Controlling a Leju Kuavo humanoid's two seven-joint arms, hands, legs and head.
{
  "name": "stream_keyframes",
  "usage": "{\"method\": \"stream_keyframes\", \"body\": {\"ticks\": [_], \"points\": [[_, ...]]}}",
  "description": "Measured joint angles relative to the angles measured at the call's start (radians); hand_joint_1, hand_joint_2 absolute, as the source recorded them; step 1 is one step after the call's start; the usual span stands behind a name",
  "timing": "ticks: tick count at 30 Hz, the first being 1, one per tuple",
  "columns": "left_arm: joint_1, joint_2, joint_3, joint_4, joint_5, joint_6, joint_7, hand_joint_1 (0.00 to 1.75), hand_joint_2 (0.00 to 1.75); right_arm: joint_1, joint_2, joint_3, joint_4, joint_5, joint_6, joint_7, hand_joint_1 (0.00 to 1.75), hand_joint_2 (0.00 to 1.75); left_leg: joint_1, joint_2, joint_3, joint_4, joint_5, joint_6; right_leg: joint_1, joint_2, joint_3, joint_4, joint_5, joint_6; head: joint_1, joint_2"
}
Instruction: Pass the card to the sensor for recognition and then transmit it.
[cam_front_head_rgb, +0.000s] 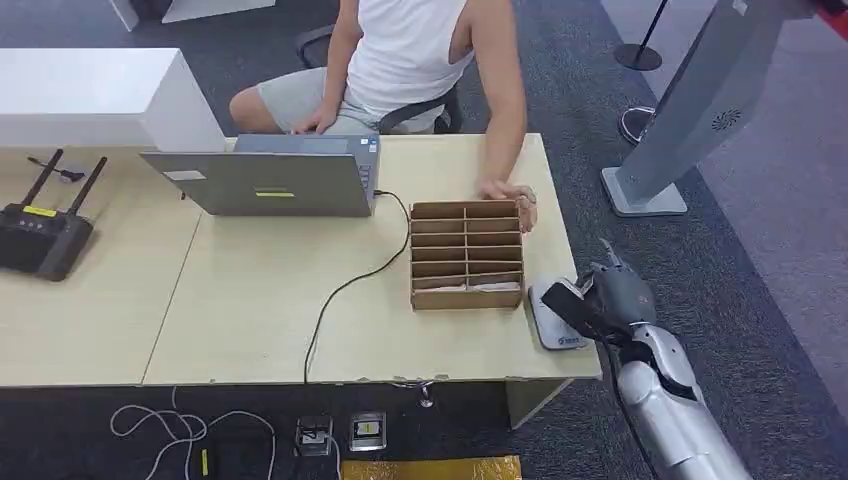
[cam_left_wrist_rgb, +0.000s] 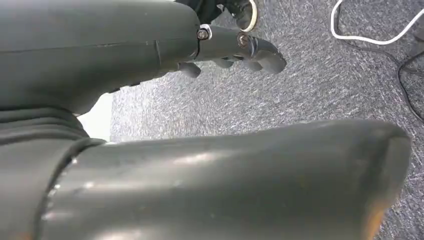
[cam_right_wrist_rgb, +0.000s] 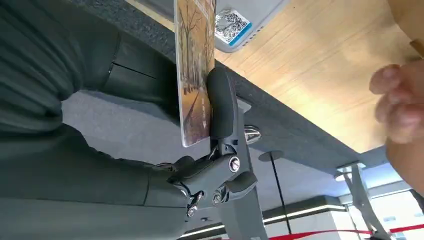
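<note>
My right hand (cam_front_head_rgb: 610, 298) hangs at the table's right front corner, just above the grey card sensor (cam_front_head_rgb: 552, 313). In the right wrist view the hand (cam_right_wrist_rgb: 210, 150) pinches a card (cam_right_wrist_rgb: 194, 75) with a tree picture between thumb and fingers, its edge toward the sensor (cam_right_wrist_rgb: 240, 22) with its QR sticker. My left hand (cam_left_wrist_rgb: 235, 47) hangs over the carpet with fingers loosely curled and nothing in them.
A cardboard slotted box (cam_front_head_rgb: 466, 255) stands left of the sensor; a seated person's hand (cam_front_head_rgb: 512, 196) rests at its far right corner. A laptop (cam_front_head_rgb: 270, 178) with a black cable, and a router (cam_front_head_rgb: 40, 235), sit further left. A grey kiosk stand (cam_front_head_rgb: 690, 110) is at right.
</note>
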Motion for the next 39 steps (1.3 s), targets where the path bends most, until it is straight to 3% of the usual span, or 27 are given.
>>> {"method": "stream_keyframes", "body": {"ticks": [13,23,31,39], "points": [[0.0,-0.002,0.0,0.0,-0.015,0.001,-0.013,0.0,0.0,-0.03,0.004,-0.013,-0.009,0.015,0.006,-0.006,1.75,1.75,0.0,0.0,-0.001,0.0,0.0,0.0,0.0,0.0,0.0,0.0,0.0,0.0,0.0,0.0],[0.0,-0.002,-0.001,0.0,-0.04,0.002,-0.025,0.0,0.0,-0.248,0.006,-0.049,-0.043,0.055,0.026,-0.046,1.75,1.75,0.0,0.001,-0.002,0.0,0.0,0.0,0.0,0.003,-0.001,0.001,0.001,0.0,0.0,0.0],[-0.002,-0.003,-0.001,0.0,-0.055,-0.002,-0.025,0.0,0.0,-0.411,0.042,-0.044,-0.033,0.112,0.046,-0.073,1.75,1.75,0.0,0.001,-0.002,0.0,0.0,0.0,0.0,0.003,-0.001,0.001,0.001,0.0,0.0,0.0],[-0.013,0.001,-0.001,0.0,-0.079,-0.02,-0.025,0.0,0.0,-0.531,0.114,-0.021,0.17,0.127,0.016,-0.113,1.75,1.75,0.0,0.0,-0.002,0.0,0.0,0.0,0.0,0.001,-0.001,0.001,0.001,0.0,0.0,0.0]]}}
